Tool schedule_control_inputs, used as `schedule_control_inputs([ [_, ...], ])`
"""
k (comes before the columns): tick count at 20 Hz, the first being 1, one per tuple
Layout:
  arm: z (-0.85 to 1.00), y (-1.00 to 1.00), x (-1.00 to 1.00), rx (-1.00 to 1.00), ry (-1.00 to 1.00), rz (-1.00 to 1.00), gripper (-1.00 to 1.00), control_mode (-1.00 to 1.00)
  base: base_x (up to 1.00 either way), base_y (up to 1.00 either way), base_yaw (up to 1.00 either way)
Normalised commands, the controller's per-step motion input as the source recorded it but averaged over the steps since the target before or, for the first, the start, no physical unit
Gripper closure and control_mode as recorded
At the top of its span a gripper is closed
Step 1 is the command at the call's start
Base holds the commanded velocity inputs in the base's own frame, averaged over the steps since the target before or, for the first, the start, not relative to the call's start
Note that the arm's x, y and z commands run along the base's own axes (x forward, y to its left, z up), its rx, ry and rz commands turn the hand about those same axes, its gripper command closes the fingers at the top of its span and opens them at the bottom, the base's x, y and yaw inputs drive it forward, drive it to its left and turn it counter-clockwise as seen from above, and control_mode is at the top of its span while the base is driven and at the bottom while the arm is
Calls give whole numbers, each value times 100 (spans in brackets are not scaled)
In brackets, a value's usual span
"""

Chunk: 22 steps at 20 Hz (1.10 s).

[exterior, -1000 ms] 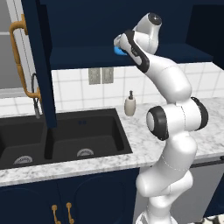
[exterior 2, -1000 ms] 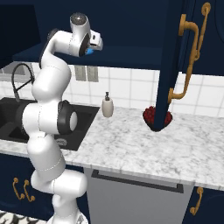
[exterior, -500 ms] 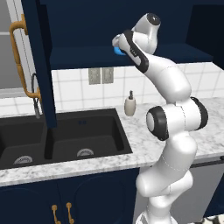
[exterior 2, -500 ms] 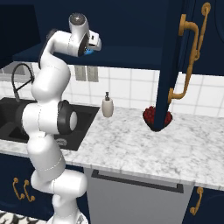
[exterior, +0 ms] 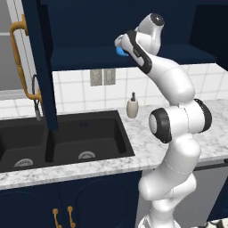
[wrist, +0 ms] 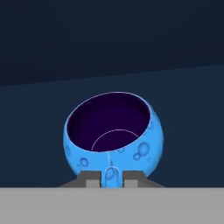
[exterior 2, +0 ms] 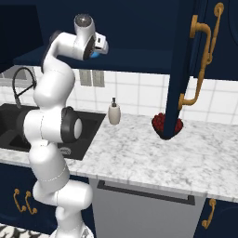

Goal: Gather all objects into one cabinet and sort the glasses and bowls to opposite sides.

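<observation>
Bright blue bowl [wrist: 114, 138] (dark inside) upright on cabinet shelf [wrist: 183, 131]

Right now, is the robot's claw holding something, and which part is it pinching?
Yes. The claw is shut on the blue bowl, pinching its handle between the two fingertips.

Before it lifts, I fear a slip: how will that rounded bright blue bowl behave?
The rounded bright blue bowl looks stiff and probably light. The gripper pinches only its handle, so it may tilt. Its round body could rock once set down.
</observation>
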Motion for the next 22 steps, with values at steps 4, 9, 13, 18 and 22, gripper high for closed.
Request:
schedule_control_inputs([
  [4, -1, -20, 0, 2, 1, 0, 100, -100, 0, 0, 0],
  [9, 0, -1, 0, 1, 0, 0, 100, -100, 0, 0, 0],
  [13, 0, 0, 0, 0, 0, 0, 100, -100, 0, 0, 0],
  [18, 0, 0, -2, 0, 0, 0, 100, -100, 0, 0, 0],
  [22, 0, 0, -8, 0, 0, 0, 100, -100, 0, 0, 0],
])
